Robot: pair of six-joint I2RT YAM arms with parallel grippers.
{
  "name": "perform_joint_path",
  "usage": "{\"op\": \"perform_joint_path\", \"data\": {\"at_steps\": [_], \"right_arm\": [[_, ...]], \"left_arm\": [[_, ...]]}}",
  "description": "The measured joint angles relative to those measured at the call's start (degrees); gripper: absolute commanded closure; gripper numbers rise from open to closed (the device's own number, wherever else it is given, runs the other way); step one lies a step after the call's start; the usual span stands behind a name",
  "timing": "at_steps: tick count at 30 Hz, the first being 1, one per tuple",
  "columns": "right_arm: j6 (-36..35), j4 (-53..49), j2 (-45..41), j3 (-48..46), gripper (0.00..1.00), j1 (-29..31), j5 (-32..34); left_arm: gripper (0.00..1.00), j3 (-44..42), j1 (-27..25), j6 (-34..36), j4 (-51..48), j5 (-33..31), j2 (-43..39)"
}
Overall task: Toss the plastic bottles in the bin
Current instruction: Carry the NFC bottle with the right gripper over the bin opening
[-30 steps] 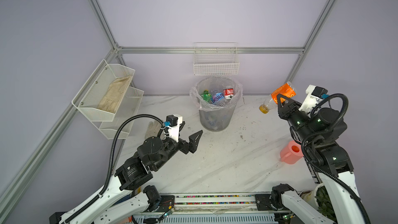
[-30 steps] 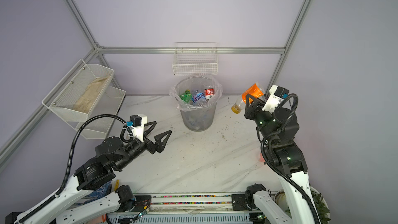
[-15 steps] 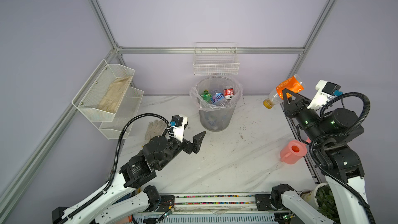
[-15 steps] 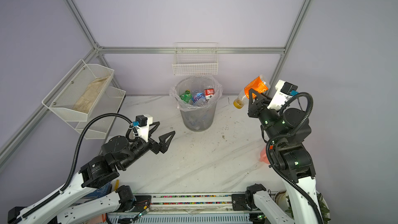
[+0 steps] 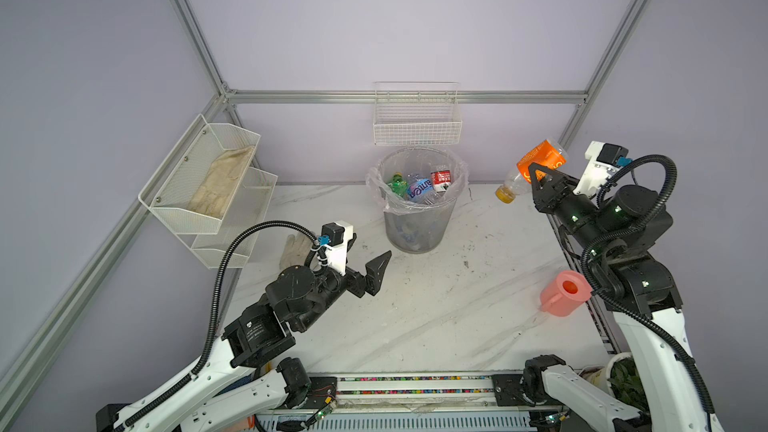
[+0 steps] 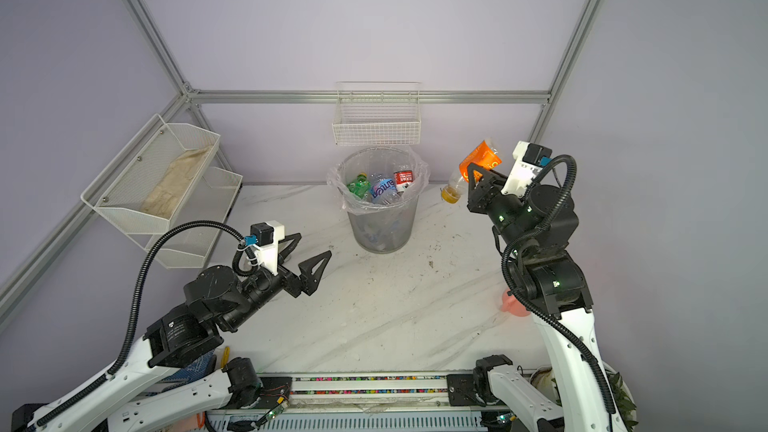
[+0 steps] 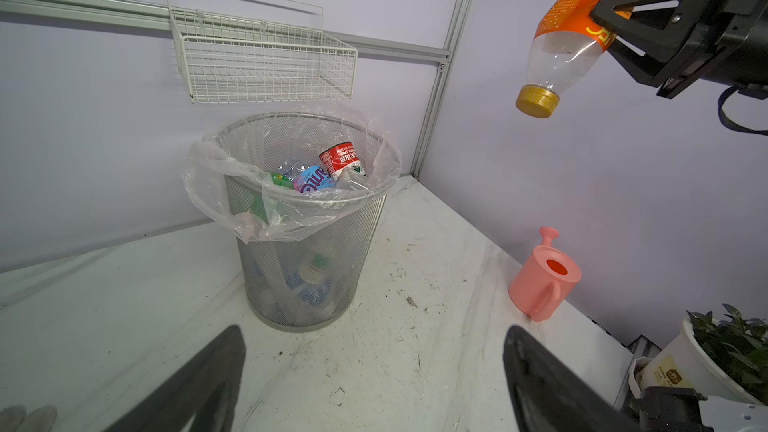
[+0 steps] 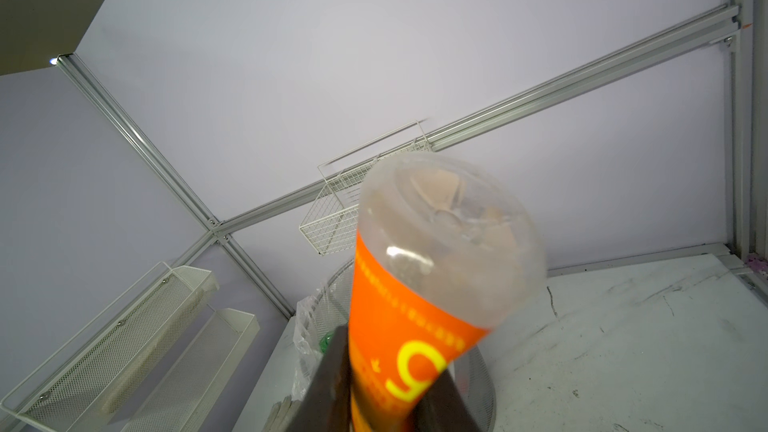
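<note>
gripping orange bottle in right hand, cap down, raised well right of bin. holding left hand wide, empty, above worktop. judging: carrying step. next calling for swinging over bin rim, then letting go.

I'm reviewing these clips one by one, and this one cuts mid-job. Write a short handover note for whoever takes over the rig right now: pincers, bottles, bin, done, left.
Left pincer: open, empty, on the near side of the bin.
Right pincer: shut on the orange-label bottle, cap down, in the air to the right of the bin, not over it.
Done: several bottles lie in the bin.
Left: carry the held bottle over the rim and release. No other bottle shows outside the bin. Leave the glove and pink watering can alone.
</note>
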Motion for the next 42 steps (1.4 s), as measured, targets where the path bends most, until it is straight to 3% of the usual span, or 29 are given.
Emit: {"op": "perform_joint_path", "data": {"at_steps": [8,19,27,42], "right_arm": [[-0.04,0.85,1.14,0.63,1.00,2.78,0.09],[-3.32,0.81,4.92,0.74,1.00,23.37,12.13],[-5.90,0.90,8.87,1.86,1.00,32.35,20.79],[-9.20,2.08,14.58,7.63,1.00,34.45,24.65]], "left_arm": [[0.05,0.00,-0.04,0.92,0.17,-0.63,-0.02],[0.05,0.00,-0.04,0.92,0.15,-0.63,0.55],[0.05,0.00,-0.04,0.92,0.15,-0.63,-0.20],[0.05,0.00,-0.04,0.90,0.13,-0.63,-2.67]]}}
